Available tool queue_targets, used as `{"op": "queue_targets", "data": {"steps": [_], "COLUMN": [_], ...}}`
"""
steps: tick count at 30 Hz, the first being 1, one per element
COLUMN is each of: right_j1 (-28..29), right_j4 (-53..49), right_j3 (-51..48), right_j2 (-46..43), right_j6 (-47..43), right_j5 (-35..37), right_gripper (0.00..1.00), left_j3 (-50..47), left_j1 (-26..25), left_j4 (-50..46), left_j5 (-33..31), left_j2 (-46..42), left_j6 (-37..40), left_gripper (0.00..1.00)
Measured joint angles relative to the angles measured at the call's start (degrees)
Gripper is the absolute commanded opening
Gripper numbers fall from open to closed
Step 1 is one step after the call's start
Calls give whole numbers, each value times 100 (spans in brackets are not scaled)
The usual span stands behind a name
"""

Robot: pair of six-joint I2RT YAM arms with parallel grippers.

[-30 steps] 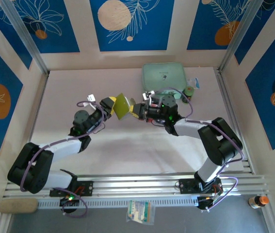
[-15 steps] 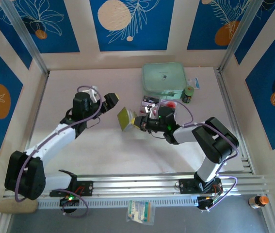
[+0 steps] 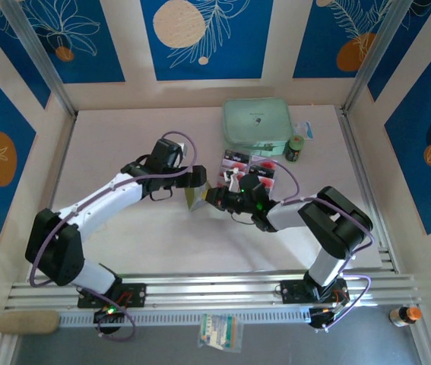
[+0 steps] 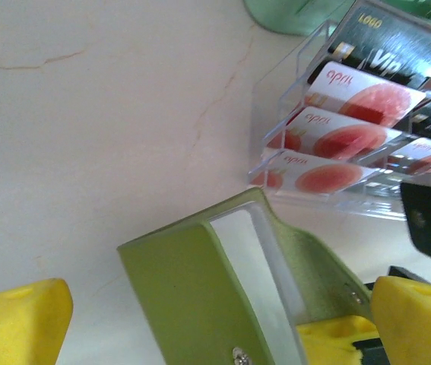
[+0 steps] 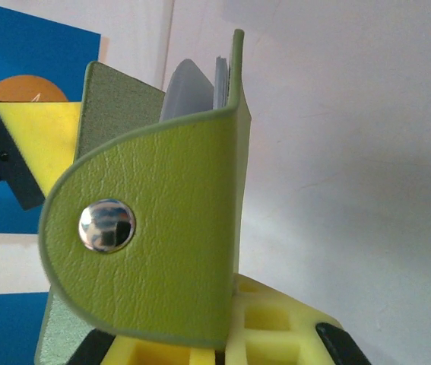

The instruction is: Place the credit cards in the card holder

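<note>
In the overhead view, the left gripper [image 3: 194, 179] hangs just above and to the left of the card holder [image 3: 197, 199], jaws spread as wide as they go. Its own camera shows the yellow pads [image 4: 19, 323] standing on either side of the card holder and holding nothing. I judge this hand is free to fetch a card.

The card holder is held up with its flap folded open. The right gripper [image 3: 213, 196], immediately right of the card holder, is clamped tight on one leaf of it. That grip seems meant to steady the wallet and present its pockets to the other arm.

Further right of the card holder, the credit cards [image 4: 352, 103] stand in stepped rows in a clear tray [image 4: 276, 99]. I cannot make out any card inside the card holder yet. Beyond the tray, further from the card holder, lies a mint-green case [image 3: 257, 122].

The left wrist camera gives what the overhead cannot. It shows a clear window pocket [image 4: 249, 266] in the card holder's inner face, and the card faces, pale with red discs and two black. The right wrist camera shows the other side: the rounded tab with its snap stud [image 5: 106, 226], pale sleeves [image 5: 188, 87] peeping between the leaves, and the yellow fingers [image 5: 268, 323] pinching from below.
</note>
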Motion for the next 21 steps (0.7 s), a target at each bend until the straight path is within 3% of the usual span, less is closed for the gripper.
{"op": "queue_targets", "data": {"steps": [8,21], "right_j1": [9,59], "right_j4": [-66,-120], "right_j3": [-85,-164], "right_j2": [-61,-61], "right_j6": [-87,-105], "right_j5": [234,278], "right_gripper": [0,0], "left_j3": [7,-363], "left_j1": [-164,-249], "left_j4": [-212,81], "left_j5": [-413,-461], "left_j2": [142,153], "left_j6": [243,282], "left_gripper": [100,100]}}
